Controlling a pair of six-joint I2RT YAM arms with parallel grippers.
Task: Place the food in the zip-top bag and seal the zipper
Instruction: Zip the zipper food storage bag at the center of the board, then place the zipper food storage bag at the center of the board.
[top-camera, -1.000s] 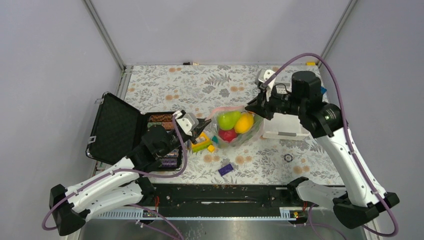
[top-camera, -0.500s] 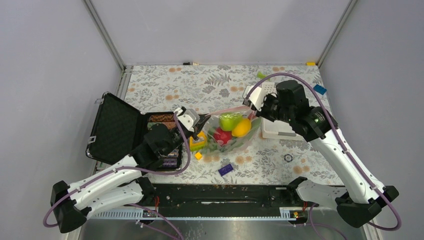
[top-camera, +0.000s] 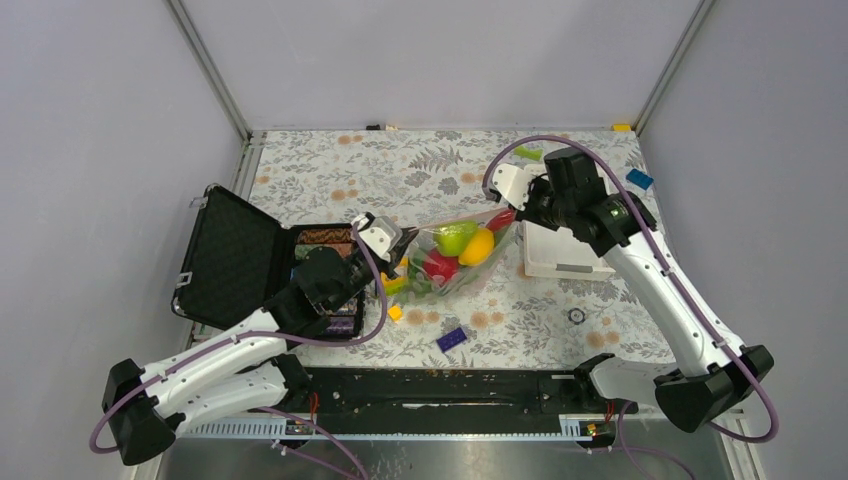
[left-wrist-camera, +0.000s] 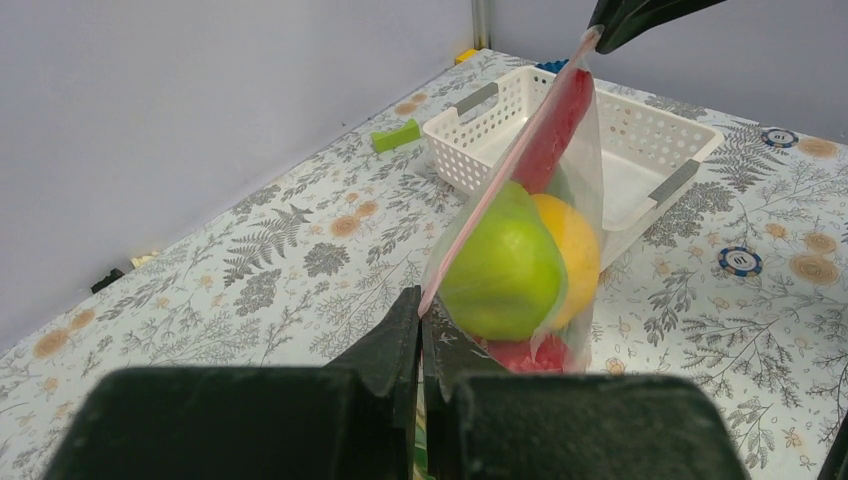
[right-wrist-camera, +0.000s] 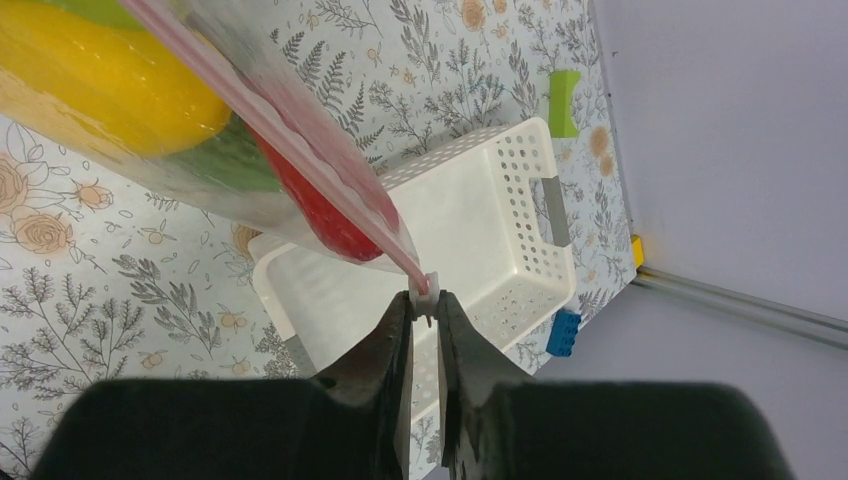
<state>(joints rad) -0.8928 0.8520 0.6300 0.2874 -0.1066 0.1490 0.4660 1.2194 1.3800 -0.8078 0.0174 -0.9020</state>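
An open black case lies at the far left of the table, seen only from the top camera. Just right of it, the left gripper has its fingers pressed together on the left corner of the zip-top bag. The left wrist view shows that pinch close up, at the point where the zipper ends. From the top view the bag stretches rightward and away, to the right gripper.

The food sits inside the bag: a green fruit, a yellow fruit, a red ball and a long red piece at the right end. In the left wrist view the zipper is one straight pink line rising to the other arm's fingers. Neither wrist view settles whether it is pressed closed along its whole length.

The right wrist view shows the right gripper clamped on the zipper's right tip, with a small white tab between its fingers. Below lies a white basket, just right of the bag, with a green brick beyond it. A yellow block, a blue brick and a round chip lie nearer on the table.
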